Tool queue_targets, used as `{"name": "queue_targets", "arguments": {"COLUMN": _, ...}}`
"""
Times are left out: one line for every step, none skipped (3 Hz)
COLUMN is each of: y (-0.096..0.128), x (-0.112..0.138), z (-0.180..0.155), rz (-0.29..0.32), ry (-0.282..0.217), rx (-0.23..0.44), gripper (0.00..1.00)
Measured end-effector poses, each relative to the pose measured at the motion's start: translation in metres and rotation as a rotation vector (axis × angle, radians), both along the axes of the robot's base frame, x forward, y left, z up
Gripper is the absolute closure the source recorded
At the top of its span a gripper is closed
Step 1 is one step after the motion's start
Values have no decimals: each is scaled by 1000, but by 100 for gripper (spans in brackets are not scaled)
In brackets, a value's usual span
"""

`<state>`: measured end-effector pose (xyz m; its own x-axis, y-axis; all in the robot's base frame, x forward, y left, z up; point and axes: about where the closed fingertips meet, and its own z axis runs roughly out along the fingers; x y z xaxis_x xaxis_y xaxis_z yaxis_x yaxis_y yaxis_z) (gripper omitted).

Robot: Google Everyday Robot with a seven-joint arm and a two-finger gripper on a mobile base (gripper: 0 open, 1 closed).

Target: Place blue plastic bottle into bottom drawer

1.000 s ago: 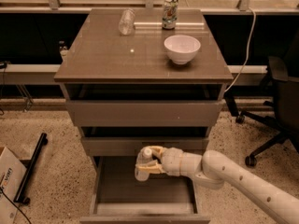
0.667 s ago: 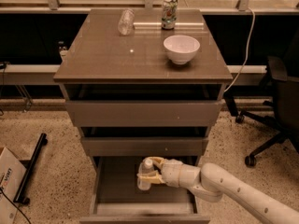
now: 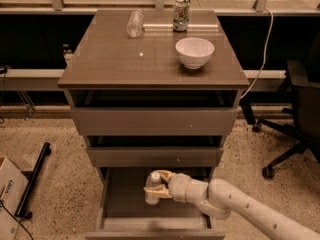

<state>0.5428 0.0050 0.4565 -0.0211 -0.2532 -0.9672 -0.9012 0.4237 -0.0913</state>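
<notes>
Sitting upright inside the bottom drawer (image 3: 120,204), the blue plastic bottle (image 3: 151,198) has its white cap up, and the gripper (image 3: 156,185) has its tan fingers (image 3: 163,174) pinched around it at about label height. Can't tell if the bottle's base is actually touching the drawer floor.

Nothing else is in the drawer near the hand, just bare floor to its left and in front of it. Right above the hand, the front of the middle drawer (image 3: 155,157) overhangs pretty close, with the top drawer (image 3: 152,122) above that. Way up on the cabinet top (image 3: 110,64) are a glass (image 3: 135,23), a green can (image 3: 181,14) and a white bowl (image 3: 194,52), all well clear of the hand. There's an office chair (image 3: 300,109) off to the right and a cardboard box (image 3: 7,196) far left on the floor.

The white arm (image 3: 250,209) comes in from the lower right, reaching leftward into the drawer, wrist roughly level.
</notes>
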Motion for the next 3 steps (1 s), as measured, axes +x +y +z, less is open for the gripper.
{"name": "queue_targets", "arguments": {"y": 6, "x": 14, "z": -44, "rz": -45, "ry": 12, "rx": -9, "gripper": 100}}
{"name": "queue_targets", "arguments": {"y": 7, "x": 24, "z": -84, "rz": -77, "ry": 30, "rx": -24, "gripper": 100}}
{"name": "queue_targets", "arguments": {"y": 5, "x": 27, "z": -111, "rz": -97, "ry": 41, "rx": -31, "gripper": 100}}
